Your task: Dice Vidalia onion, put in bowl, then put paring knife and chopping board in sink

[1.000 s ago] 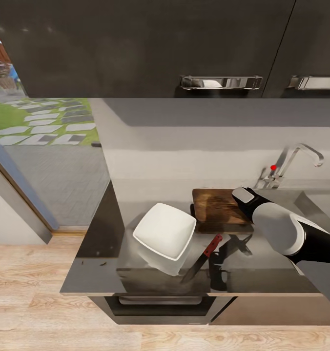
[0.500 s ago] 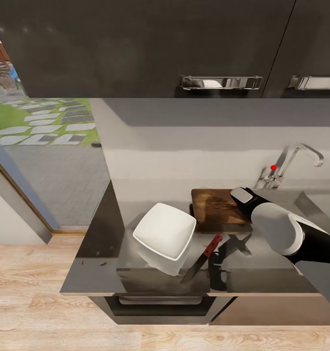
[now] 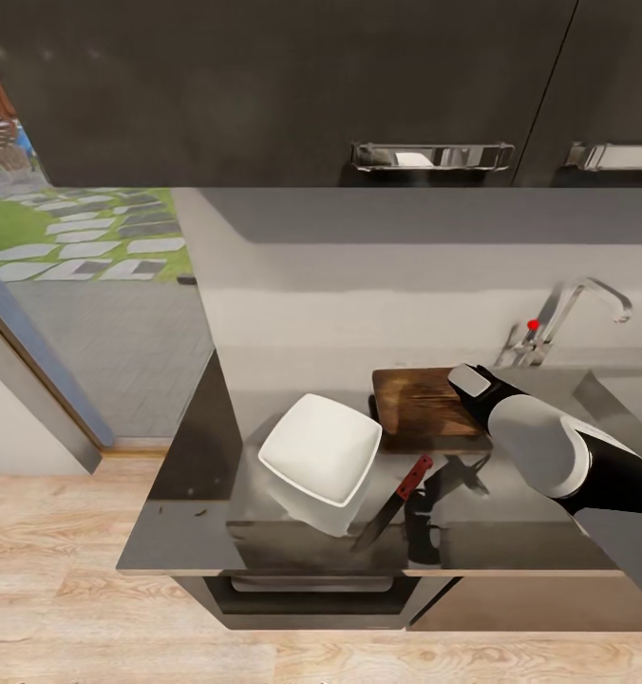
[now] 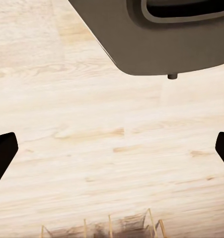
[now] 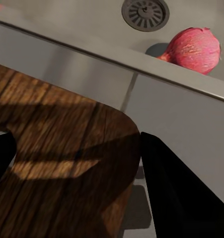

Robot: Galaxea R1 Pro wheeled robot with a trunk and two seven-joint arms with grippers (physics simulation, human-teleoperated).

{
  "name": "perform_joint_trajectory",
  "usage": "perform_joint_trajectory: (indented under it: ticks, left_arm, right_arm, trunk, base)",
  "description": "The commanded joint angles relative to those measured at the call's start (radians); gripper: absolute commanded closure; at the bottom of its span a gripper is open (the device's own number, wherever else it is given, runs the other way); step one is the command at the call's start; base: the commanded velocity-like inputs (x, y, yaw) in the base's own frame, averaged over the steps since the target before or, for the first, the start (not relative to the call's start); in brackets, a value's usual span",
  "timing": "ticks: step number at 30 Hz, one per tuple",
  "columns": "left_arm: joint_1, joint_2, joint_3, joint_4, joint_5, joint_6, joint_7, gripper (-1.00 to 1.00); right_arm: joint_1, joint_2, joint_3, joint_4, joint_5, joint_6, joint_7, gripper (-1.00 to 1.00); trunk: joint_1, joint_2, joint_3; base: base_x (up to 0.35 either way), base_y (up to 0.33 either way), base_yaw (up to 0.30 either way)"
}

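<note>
Onion (image 5: 193, 49) lying in the sink (image 5: 67, 20), reddish-pink, just beside the round drain (image 5: 145, 13); seen through the right wrist camera, hidden from the head camera by the right arm. Right gripper (image 5: 77, 163) hanging over the near-sink corner of the chopping board (image 5: 57, 163), dark fingers (image 5: 176, 193) closed on the board, one in its handle hole and one against its outer edge. From the head camera, only the back of that arm (image 3: 539, 442) reaching across the board (image 3: 421, 404), gripper itself hidden, so spread not readable there. Outward on the countertop (image 3: 198, 494): paring knife (image 3: 397, 503) lying diagonally with red handle toward the board, just in front of it and apart from it; white bowl (image 3: 321, 461) beside the knife, near the board's left end. Chrome tap with red knob (image 3: 558, 323) behind the arm. Left gripper (image 4: 112, 153) in its own wrist view, pointing down at pale wooden floor (image 4: 112, 124), fingertips (image 4: 2, 153) far apart at the frame edges, empty; dark base edge of a cabinet (image 4: 156, 39) above the floor.
</note>
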Motion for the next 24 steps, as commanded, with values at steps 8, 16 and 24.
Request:
perform_joint_trajectory:
  ticks: [8,16,24]
  left_arm:
    - [0.001,0.001,-0.003,-0.003,0.01,0.006,0.0,-1.0]
    - [0.001,0.001,-0.003,-0.003,0.01,0.006,0.0,-1.0]
    - [0.001,0.001,-0.003,-0.003,0.01,0.006,0.0,-1.0]
  right_arm:
    - [-0.001,0.0,0.0,0.0,-0.004,-0.003,-0.001,1.0]
    - [-0.001,0.0,0.0,0.0,-0.004,-0.003,-0.001,1.0]
    - [-0.001,-0.004,-0.001,-0.002,-0.004,-0.003,-0.001,1.0]
  trunk:
    - [0.0,-0.002,-0.011]
    - [0.0,-0.002,-0.02]
    - [0.0,-0.002,-0.022]
  base:
    - [0.0,0.0,0.0]
    - [0.0,0.0,0.0]
    - [0.0,0.0,0.0]
